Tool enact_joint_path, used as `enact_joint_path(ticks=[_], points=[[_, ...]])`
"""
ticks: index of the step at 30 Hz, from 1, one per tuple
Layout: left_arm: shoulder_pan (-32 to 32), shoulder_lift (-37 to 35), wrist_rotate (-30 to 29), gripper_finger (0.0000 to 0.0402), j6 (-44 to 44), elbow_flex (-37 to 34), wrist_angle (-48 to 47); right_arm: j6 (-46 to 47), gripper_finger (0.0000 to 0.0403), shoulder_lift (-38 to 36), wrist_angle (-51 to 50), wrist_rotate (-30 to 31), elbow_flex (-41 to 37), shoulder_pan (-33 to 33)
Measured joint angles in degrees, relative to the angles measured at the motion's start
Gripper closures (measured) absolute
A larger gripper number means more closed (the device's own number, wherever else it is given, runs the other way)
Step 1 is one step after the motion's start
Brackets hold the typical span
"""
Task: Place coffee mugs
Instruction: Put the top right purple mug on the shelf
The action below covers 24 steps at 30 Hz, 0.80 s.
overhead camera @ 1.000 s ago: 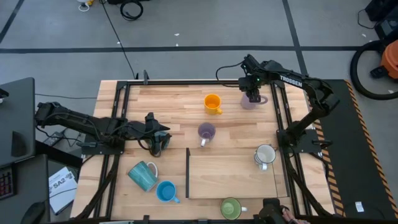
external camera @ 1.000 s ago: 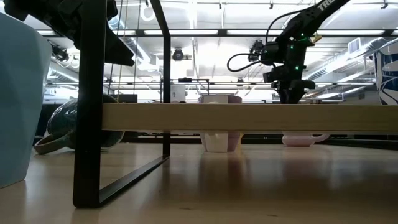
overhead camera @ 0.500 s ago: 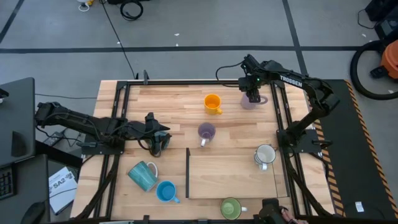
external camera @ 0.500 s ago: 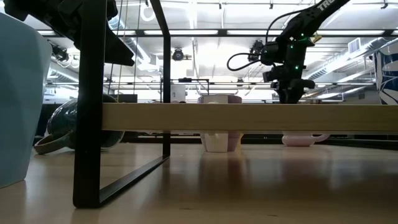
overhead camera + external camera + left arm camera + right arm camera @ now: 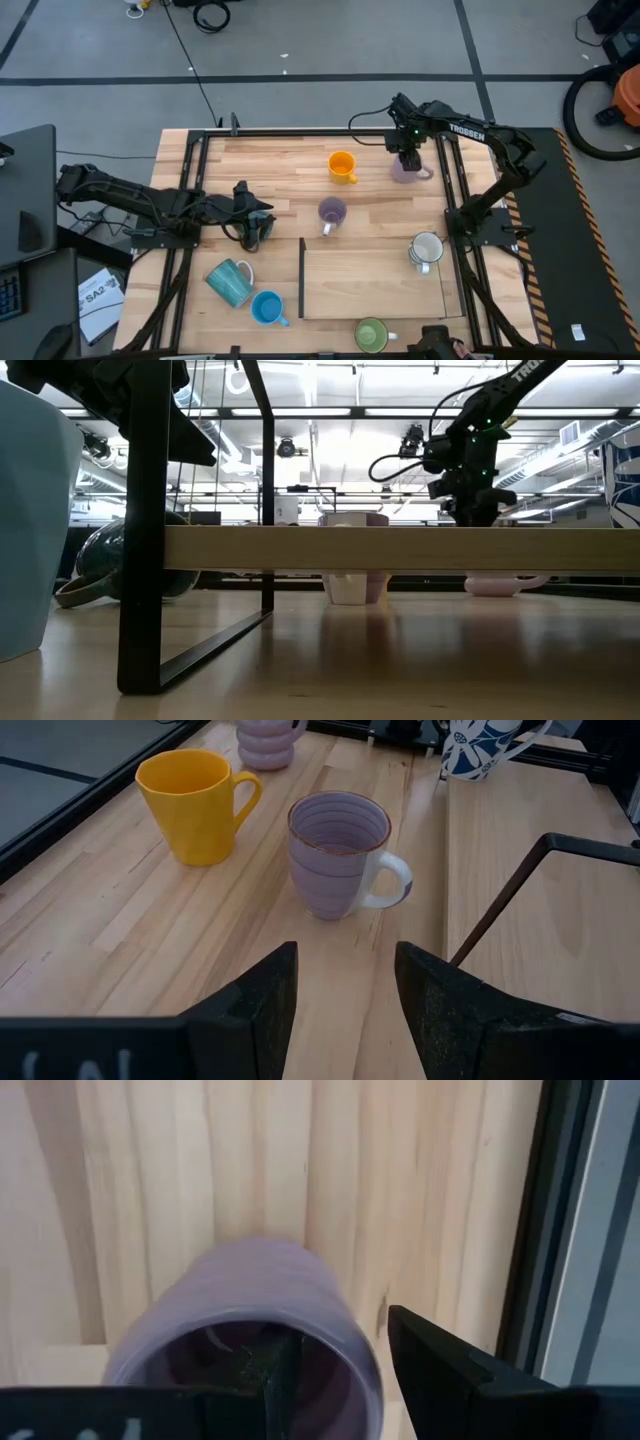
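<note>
Wooden planks make up the table (image 5: 280, 170), and the raised wooden board (image 5: 372, 283) on its black frame serves as the landmark for everything else. Straight beyond the board's far edge stands a purple mug (image 5: 331, 212), upright, its handle pointing back toward the board. Farther beyond that sits the orange mug (image 5: 342, 166). Off past the board's far right corner, near the table's back edge, is the second purple mug (image 5: 405, 168), a ribbed one. The right gripper (image 5: 408, 150) is at that mug: in the right wrist view one finger reaches down inside the mug (image 5: 240, 1330) and the other finger (image 5: 450, 1370) stands outside its wall, so the fingers straddle the rim. Whether they press on the wall or merely stand spread around it cannot be told.

On the board's far right corner sits the white mug (image 5: 427, 248). At the board's near edge, around the middle, is the green mug (image 5: 371, 334). Left of the board's near left corner lies the bright blue mug (image 5: 267, 307), and just beyond it the teal mug (image 5: 230, 281), tipped on its side. Farther left of the board, level with its far edge, the left gripper (image 5: 262, 222) is at the dark teal mug (image 5: 250, 232); its fingers are spread apart, with only bare wood between them in the left wrist view.
</note>
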Motion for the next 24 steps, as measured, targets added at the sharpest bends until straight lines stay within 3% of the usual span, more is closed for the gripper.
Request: enact_joint_path(ticks=[15,24], points=[[-0.02,0.00,0.00,0.0225,0.02,0.00,0.00,7.12,0.0256,0.00,-0.31,0.13,0.11,0.02],[-0.02,0.00,0.00,0.0225,0.00,0.00,0.02,11.21,0.0325,-0.02,-3.88,0.08,0.15,0.02]])
